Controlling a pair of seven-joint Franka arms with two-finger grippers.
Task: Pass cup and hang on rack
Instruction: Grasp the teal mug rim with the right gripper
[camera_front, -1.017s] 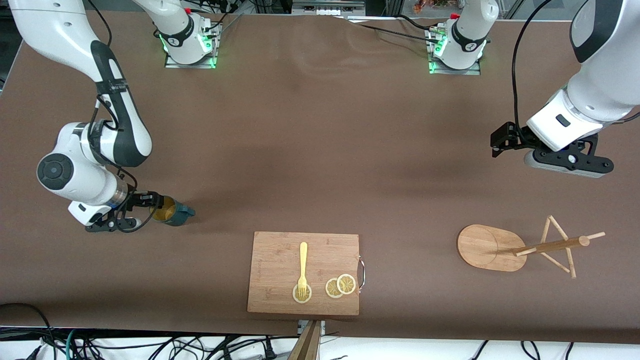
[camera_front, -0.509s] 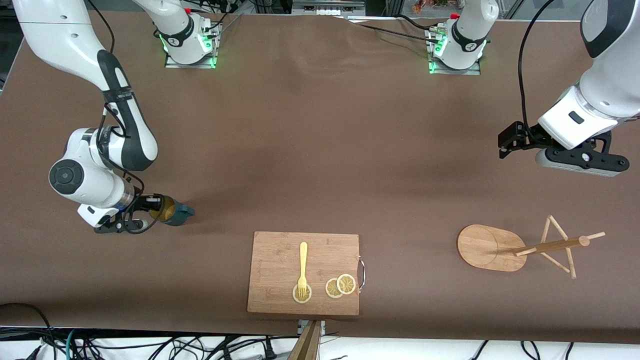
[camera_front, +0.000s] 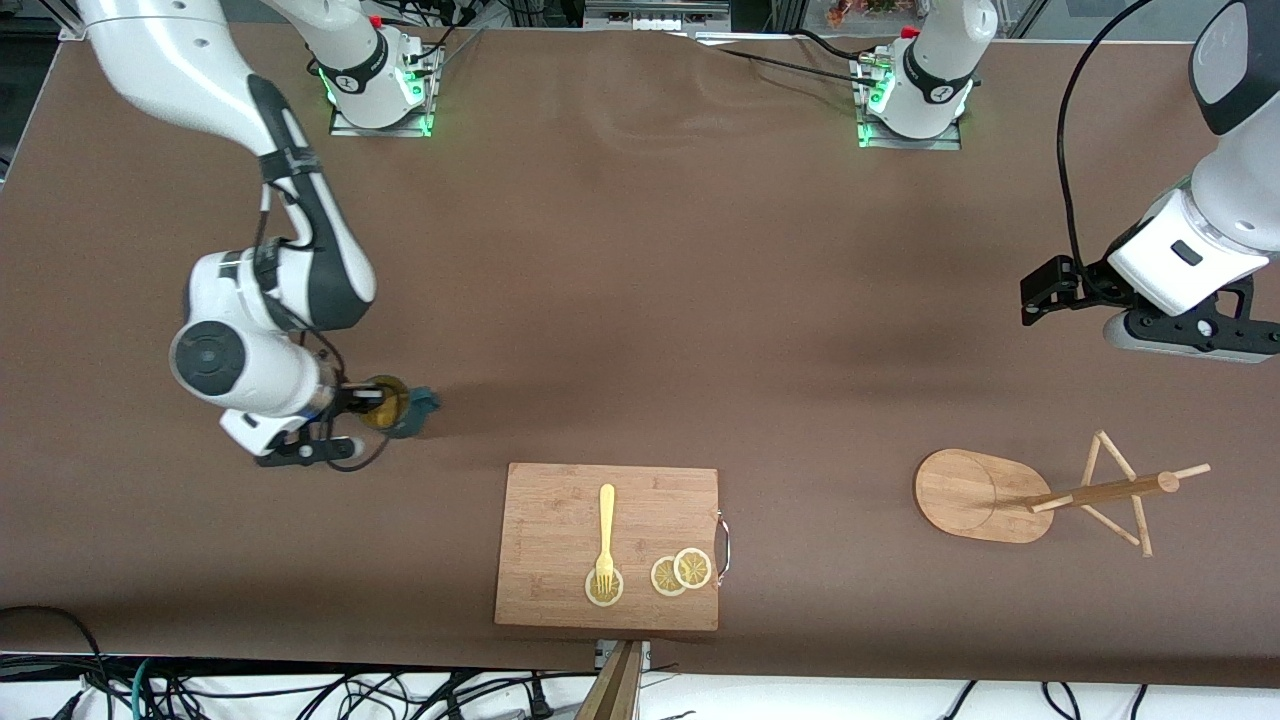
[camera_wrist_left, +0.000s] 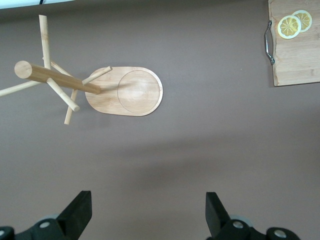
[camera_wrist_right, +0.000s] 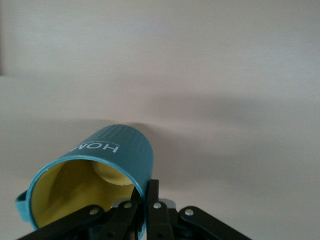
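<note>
Cup (camera_front: 392, 405) pinched at rim by right gripper (camera_front: 352, 402), over table at right arm's end. Rigid, glazed, judged slippery. Left gripper (camera_wrist_left: 145, 215) spread, waiting near rack (camera_front: 1040, 494).

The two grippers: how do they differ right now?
The right gripper is shut on the cup, at the right arm's end of the table. The left gripper is open and holds nothing. It hangs over bare table near the rack, at the left arm's end. The right one works; the left one waits. Both are black two-finger grippers.
</note>
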